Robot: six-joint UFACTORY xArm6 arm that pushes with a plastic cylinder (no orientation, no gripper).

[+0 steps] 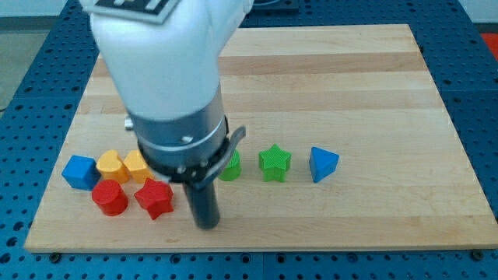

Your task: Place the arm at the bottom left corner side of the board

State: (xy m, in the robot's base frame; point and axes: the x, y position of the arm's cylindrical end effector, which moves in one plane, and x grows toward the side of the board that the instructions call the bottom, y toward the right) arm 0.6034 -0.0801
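Observation:
My tip [207, 225] is moving over the wooden board [373, 93] near its bottom edge, left of centre. It is just to the right of the red star [154, 198]. Left of that lie a red cylinder [110, 197], two yellow blocks [112, 165] [137, 165] and a blue cube [79, 172] near the bottom left corner. A green block [230, 166], partly hidden by the arm, sits above and right of the tip. A green star [275, 162] and a blue triangle [322, 164] lie further right.
The large white and dark arm body [167, 85] covers the board's upper left part. A blue perforated table [475, 62] surrounds the board on all sides.

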